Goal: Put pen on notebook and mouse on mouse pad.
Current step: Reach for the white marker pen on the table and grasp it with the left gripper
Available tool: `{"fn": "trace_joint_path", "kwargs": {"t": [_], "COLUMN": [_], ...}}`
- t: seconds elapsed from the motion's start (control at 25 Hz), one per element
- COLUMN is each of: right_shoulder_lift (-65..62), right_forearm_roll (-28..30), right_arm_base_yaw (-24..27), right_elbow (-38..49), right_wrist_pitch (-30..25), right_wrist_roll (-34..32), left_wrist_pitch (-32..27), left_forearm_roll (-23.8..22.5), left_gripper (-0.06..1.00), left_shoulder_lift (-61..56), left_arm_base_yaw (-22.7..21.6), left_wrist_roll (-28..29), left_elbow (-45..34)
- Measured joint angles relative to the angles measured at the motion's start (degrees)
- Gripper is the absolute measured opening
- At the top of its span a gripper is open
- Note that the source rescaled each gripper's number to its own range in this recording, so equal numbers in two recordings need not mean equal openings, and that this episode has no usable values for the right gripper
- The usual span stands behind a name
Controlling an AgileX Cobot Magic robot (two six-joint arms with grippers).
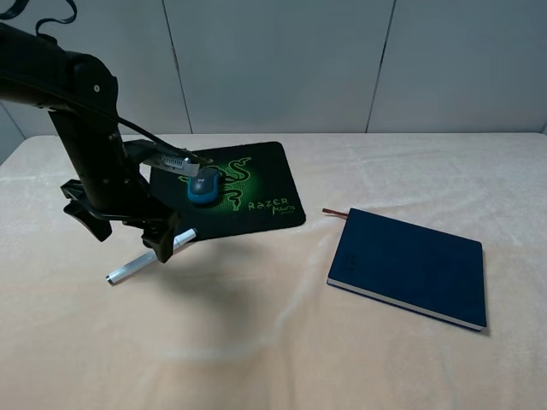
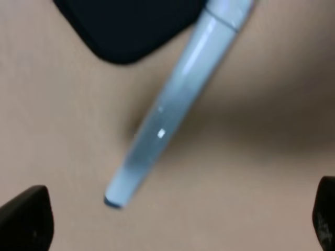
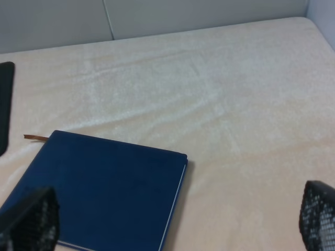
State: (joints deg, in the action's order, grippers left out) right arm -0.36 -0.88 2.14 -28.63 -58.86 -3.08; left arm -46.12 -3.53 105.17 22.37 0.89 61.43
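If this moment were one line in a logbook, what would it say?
mouse: on mouse pad | pen: on table, unheld | left gripper: open above pen | notebook: nothing on it

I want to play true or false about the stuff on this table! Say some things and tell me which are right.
1. The mouse sits on the mouse pad. True.
2. The pen lies on the notebook. False: it lies on the table, well apart from the notebook.
3. The left gripper is squeezing the pen. False: its jaws stand wide open over the pen.
4. The notebook is closed, with nothing on its cover. True.
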Motion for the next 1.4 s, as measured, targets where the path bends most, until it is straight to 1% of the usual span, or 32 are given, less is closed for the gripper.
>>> {"fn": "trace_joint_path", "kwargs": {"t": [0.28, 0.64, 0.8, 1.0, 1.08, 1.16, 1.4], "right_shoulder_lift": [0.0, 0.0, 0.0, 0.0, 0.0, 0.0, 0.0], "right_forearm_roll": [0.0, 0.0, 0.0, 0.0, 0.0, 0.0, 0.0], "right_arm_base_yaw": [0.0, 0.0, 0.0, 0.0, 0.0, 0.0, 0.0], "right_elbow": [0.0, 0.0, 0.0, 0.0, 0.0, 0.0, 0.0], "right_wrist_pitch": [0.0, 0.0, 0.0, 0.0, 0.0, 0.0, 0.0], "right_wrist_roll": [0.0, 0.0, 0.0, 0.0, 0.0, 0.0, 0.0], "left_wrist_pitch": [2.3, 6.6, 6.8, 7.4, 7.7, 7.9, 8.8], "left_forearm_roll": [-0.5, -0.5, -0.8, -0.9, -1.0, -1.0, -1.0], "left_gripper": [0.98, 0.98, 0.98, 0.97, 0.94, 0.89, 0.62], "left_shoulder_lift": [4.7, 5.5, 6.7, 7.6, 7.6, 7.6, 7.6], "left_arm_base_yaw": [0.0, 0.0, 0.0, 0.0, 0.0, 0.0, 0.0], "left_wrist_roll": [0.0, 0.7, 2.2, 2.6, 2.6, 2.6, 2.6], "left_elbow": [0.2, 0.6, 0.6, 0.6, 0.6, 0.6, 0.6]}}
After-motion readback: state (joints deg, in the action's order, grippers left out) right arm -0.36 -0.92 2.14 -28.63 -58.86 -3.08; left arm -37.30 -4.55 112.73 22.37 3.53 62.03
